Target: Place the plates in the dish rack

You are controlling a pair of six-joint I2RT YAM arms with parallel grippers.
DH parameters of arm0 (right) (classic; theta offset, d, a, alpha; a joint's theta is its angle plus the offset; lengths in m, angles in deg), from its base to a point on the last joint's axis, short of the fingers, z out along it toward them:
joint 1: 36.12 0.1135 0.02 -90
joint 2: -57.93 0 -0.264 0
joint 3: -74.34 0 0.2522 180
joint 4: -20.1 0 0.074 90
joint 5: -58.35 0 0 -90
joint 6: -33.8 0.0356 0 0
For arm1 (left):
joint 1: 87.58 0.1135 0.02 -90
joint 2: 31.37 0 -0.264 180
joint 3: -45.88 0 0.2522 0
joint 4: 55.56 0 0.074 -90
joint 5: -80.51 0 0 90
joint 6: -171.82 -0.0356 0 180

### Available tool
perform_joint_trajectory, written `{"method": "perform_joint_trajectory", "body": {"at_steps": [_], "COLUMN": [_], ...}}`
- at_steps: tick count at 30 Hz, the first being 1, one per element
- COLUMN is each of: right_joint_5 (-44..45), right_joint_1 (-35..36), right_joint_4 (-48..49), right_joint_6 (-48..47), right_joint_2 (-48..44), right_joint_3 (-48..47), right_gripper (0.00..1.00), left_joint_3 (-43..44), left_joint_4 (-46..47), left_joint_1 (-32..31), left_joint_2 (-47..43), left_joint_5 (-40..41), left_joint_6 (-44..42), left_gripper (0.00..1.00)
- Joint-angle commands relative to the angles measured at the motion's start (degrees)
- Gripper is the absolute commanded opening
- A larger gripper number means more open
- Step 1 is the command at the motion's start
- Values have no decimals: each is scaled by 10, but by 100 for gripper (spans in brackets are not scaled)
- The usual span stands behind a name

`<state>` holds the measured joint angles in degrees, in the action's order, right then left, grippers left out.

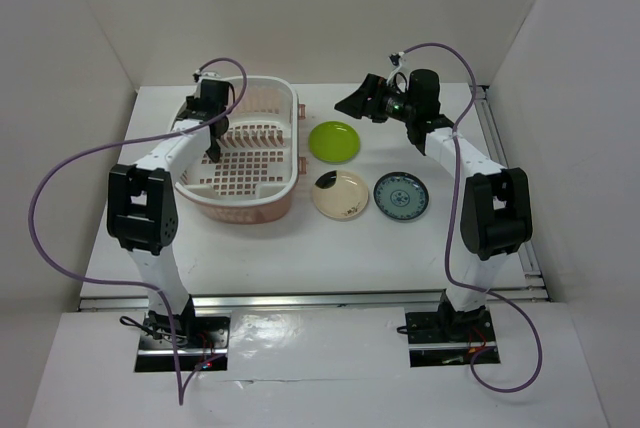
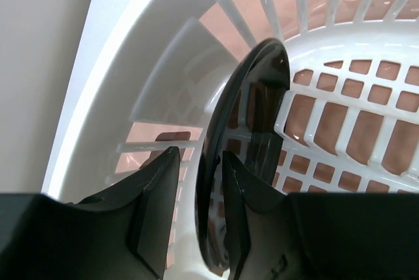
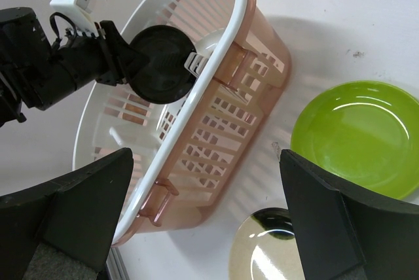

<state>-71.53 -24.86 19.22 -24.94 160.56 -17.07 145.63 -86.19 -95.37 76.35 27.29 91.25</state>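
Top view: left gripper [image 1: 212, 148] sits low inside the dish rack [image 1: 250, 210], and right gripper [image 1: 352, 105] hangs in the air, w/ lime plate [image 1: 334, 141], cream plate [image 1: 340, 195] & blue-green plate [image 1: 401, 195] flat beneath/near its tips. Left wrist: black plate [image 2: 252, 110] stands on edge between the fingers [image 2: 157, 195]. They're apart, w/ a gap on one side, tho the other finger may touch the rim. Right wrist: fingers spread wide w/ nothing between, the rack ahead of the tips & the lime plate beyond one finger.
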Motion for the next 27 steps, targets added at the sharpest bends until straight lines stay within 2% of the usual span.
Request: {"method": "perform_joint_trajectory", "body": {"at_steps": [1, 6, 8, 10, 18, 27], "right_joint_5": [-8, -8, -8, -8, -3, -3], "right_joint_1": [4, 4, 4, 4, 4, 4], "right_joint_4": [29, 29, 29, 29, 29, 29], "right_joint_6": [1, 1, 1, 1, -4, 6], "right_joint_2": [0, -5, -5, -5, -5, 11], "right_joint_3": [-7, -7, -7, -7, -7, -12], "right_gripper": [100, 100, 100, 100, 100, 100], "left_joint_3": [29, 39, 39, 39, 51, 37], "left_joint_4": [7, 7, 7, 1, -5, 2], "left_joint_1": [6, 6, 6, 6, 6, 6], "left_joint_2": [18, 29, 35, 35, 47, 18], "left_joint_5": [7, 7, 7, -6, -6, -31], "left_joint_6": [13, 13, 13, 13, 21, -30], "left_gripper": [45, 41, 35, 0, 0, 0]}}
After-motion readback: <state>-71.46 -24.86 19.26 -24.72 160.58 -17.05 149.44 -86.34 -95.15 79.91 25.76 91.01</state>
